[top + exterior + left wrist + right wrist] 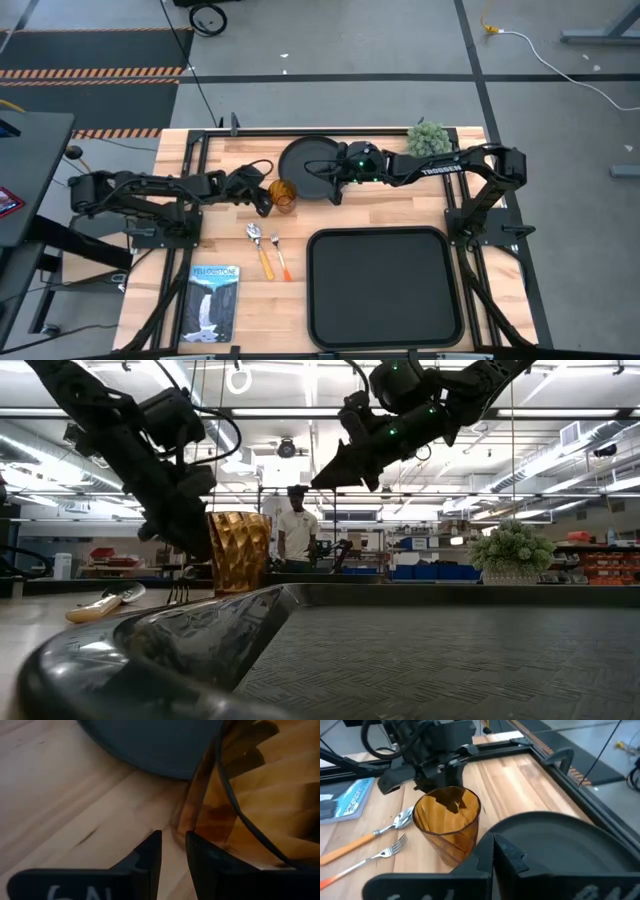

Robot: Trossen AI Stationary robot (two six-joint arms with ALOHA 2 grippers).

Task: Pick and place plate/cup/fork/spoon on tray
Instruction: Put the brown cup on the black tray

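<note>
The amber cup [283,196] stands upright on the wood just left of the black plate [310,165], which lies flat at the far middle. My left gripper [264,197] is low on the cup's left side, its fingers [150,852] open by a narrow gap with only wood between them. My right gripper [335,188] is shut and empty over the plate's near rim [520,827], well above the table in the low view [322,478]. The spoon [258,245] and fork [280,255] lie flat near the cup. The black tray [380,290] is at the near right. My left gripper's one finger [205,857] stands right beside the cup's outer wall [200,815], low on the cup's left side, coming in slanted down from the table's left. I cannot tell whether it touches the wall. The cup stands upright on the table.
A blue booklet [213,300] lies at the near left. A small green plant [428,138] stands at the far right beside the right arm. A person [297,525] stands in the room beyond the table.
</note>
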